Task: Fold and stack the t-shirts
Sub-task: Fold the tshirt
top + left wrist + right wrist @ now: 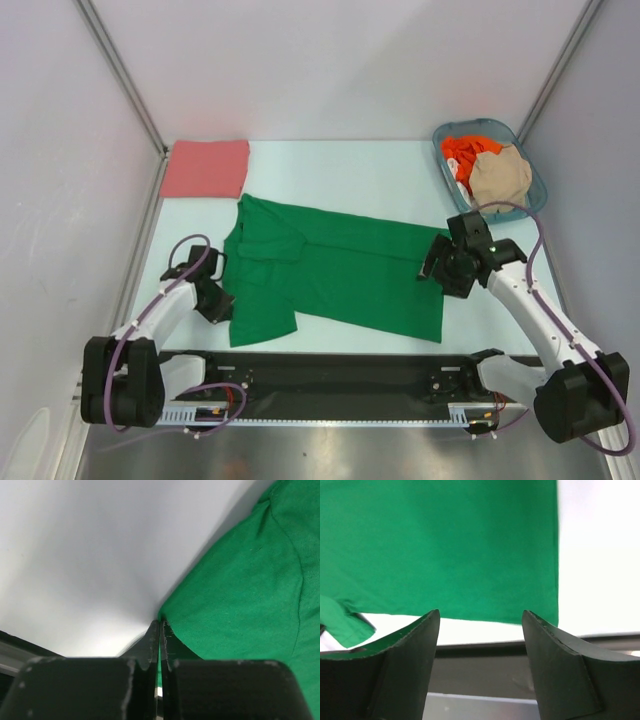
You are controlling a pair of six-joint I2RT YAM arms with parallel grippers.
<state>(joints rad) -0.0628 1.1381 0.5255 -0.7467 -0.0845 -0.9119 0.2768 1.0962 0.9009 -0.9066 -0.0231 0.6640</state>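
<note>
Left fingers (149, 645) clench the very edge of the green t-shirt (340, 270), which lies spread across the surface (350, 170). Right fingers (405, 650) hang released above its hem end. So thin a pinch may slip, or a one-sided pull may drag and bunch the cloth. How much fabric sits inside the grip is hidden, and from overhead the wrist covers the left fingertips.

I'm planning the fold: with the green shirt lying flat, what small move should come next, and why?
Probably lower the right tool onto the green t-shirt at its hem and close. It hangs open above that end, while the left tool pinches the opposite edge.
</note>
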